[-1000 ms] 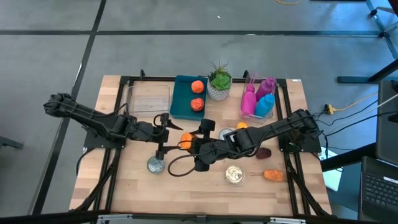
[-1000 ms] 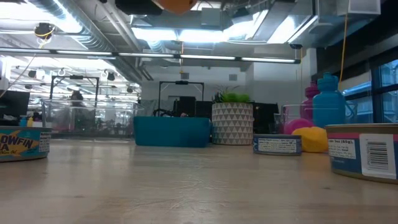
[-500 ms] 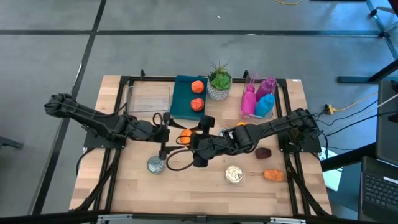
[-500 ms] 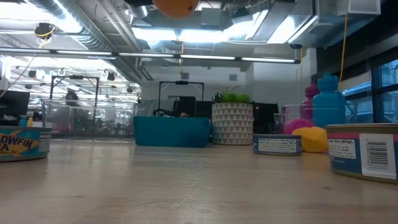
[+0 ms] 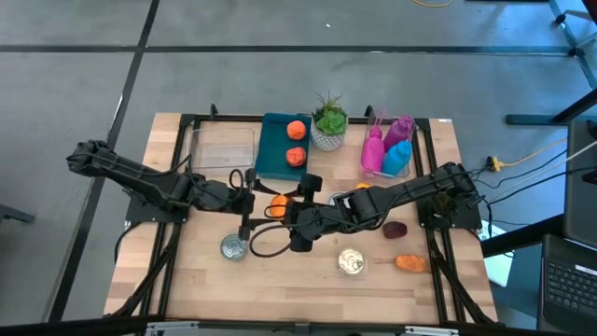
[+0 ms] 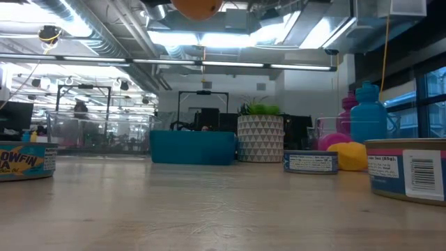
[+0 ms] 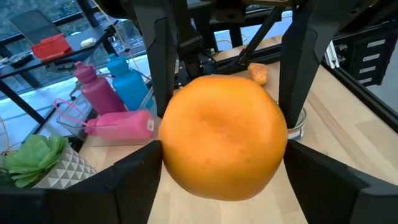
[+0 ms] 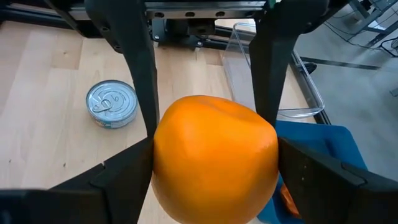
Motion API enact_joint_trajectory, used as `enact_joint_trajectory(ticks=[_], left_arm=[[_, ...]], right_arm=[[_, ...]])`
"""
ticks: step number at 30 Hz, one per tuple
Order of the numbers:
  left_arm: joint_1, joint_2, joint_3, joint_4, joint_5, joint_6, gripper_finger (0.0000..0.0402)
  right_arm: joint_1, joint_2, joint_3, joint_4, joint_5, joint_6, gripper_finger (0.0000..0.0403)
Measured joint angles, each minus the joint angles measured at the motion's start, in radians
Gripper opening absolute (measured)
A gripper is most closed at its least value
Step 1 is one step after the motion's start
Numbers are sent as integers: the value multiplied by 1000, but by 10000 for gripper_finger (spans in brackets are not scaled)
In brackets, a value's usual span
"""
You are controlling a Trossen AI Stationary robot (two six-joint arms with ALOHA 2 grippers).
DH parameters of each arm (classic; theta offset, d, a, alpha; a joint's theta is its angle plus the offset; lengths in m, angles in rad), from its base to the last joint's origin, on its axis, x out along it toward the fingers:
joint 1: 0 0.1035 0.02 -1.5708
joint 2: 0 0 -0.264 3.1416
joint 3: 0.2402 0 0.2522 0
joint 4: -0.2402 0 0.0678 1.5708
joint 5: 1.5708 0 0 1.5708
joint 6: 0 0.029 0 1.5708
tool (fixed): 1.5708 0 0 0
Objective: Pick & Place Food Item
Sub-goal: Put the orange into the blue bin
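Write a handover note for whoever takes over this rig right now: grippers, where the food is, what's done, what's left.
Right gripper: shut on the orange, held in the air over the table's middle.
Left gripper: closed on the same orange from the opposite side.
Teal tray at the back holds two orange-red food pieces.
Done: orange lifted, both grippers on it.
Left: one gripper releases, then the orange gets placed, probably in the tray, though that is a guess.

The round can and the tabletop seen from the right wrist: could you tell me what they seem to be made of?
The round can looks like bright metal: silvery lid with ring pull. The tabletop looks like pale wood: joined planks with visible grain and a matte finish.
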Motion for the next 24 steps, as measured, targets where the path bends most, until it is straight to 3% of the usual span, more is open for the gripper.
enact_joint_trajectory(ticks=[10,16,24], left_arm=[[0,0,0,-2,-23,16,280],[0,-1,1,-16,-49,22,277],[0,1,-1,-48,-86,29,276]], right_arm=[[0,0,0,0,6,-9,323],[2,2,-1,0,91,-32,323],[5,2,-1,8,114,-38,322]])
